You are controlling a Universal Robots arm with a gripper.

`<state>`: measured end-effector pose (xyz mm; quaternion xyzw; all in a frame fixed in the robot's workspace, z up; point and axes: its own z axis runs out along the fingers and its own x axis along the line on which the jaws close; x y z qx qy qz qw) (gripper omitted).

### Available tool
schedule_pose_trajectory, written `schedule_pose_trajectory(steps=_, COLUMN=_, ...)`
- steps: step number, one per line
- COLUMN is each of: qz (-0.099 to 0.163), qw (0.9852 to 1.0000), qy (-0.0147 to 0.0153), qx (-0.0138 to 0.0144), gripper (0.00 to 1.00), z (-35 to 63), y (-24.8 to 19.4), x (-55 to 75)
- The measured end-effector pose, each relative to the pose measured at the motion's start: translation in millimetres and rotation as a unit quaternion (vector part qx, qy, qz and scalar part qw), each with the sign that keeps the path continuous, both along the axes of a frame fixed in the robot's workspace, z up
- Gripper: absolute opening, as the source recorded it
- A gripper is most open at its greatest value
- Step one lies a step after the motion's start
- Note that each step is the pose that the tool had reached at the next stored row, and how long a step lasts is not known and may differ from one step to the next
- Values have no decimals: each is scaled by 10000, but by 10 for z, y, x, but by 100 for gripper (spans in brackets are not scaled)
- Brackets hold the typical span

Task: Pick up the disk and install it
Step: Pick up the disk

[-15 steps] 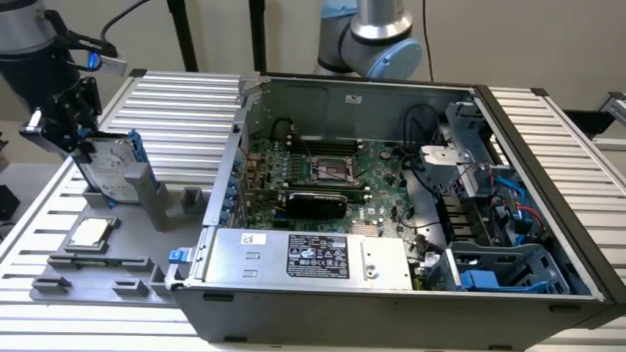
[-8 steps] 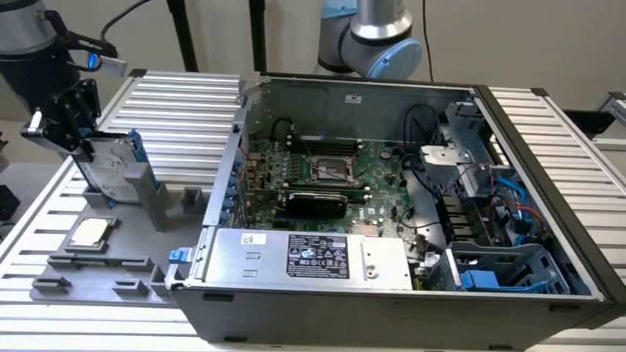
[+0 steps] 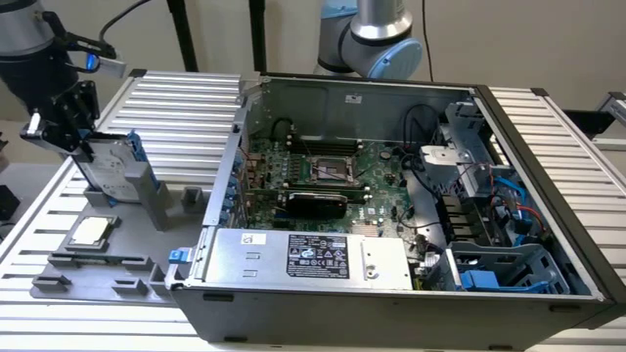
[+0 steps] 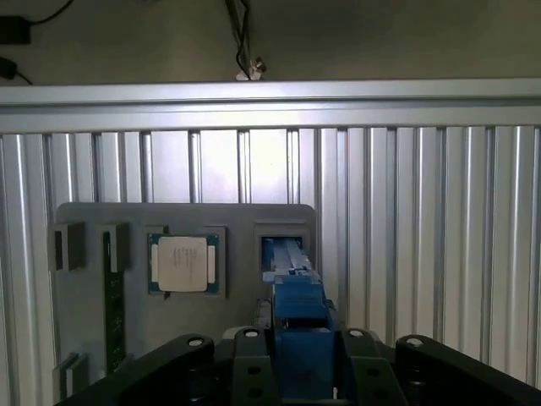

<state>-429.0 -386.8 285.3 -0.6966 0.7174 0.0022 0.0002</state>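
In the exterior view, the lower part of the disk (image 3: 114, 170) is partly hidden behind an upright post of the grey tray (image 3: 146, 270), and its top edge is covered by the fingers (image 3: 82, 141). In the wrist view the disk (image 4: 303, 355) is seen nearly end-on, so its blue bracket shows while its label is hard to make out, and the bottom edge of the picture cuts off the fingers (image 4: 306, 365). Inside the computer case (image 3: 391, 308), dark cables and shadow obscure parts of the circuit board (image 3: 377, 209). The fingers are clamped on the disk, one on either side of the blue bracket, with only the thickness of the disk between them. The disk stands upright at the tray's slot, on the exterior view's left, outside the case; its lower end seems to be still within the slot, though the post makes that hard to confirm. The arm (image 3: 28, 55) comes in from the upper corner on the exterior view's left and reaches down to the disk, its wrist pointing downward. On the same tray sit a square chip (image 4: 183, 263) and a narrow green memory stick (image 4: 114, 313), both apart from the fingers. The tray lies on the slatted metal worktop (image 3: 176, 110) beside the case.
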Motion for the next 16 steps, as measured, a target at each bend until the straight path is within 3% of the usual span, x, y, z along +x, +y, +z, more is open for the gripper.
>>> schedule_pose_trajectory(steps=7, qz=0, qw=10000, qy=-3, qx=31, gripper=0, z=0, y=-60, x=0)
schedule_pose_trajectory(steps=10, qz=-1, qw=10000, qy=-6, qx=50, gripper=0, z=0, y=-65, x=0)
schedule_pose_trajectory(steps=16, qz=0, qw=10000, qy=-6, qx=53, gripper=0, z=-1, y=-66, x=0)
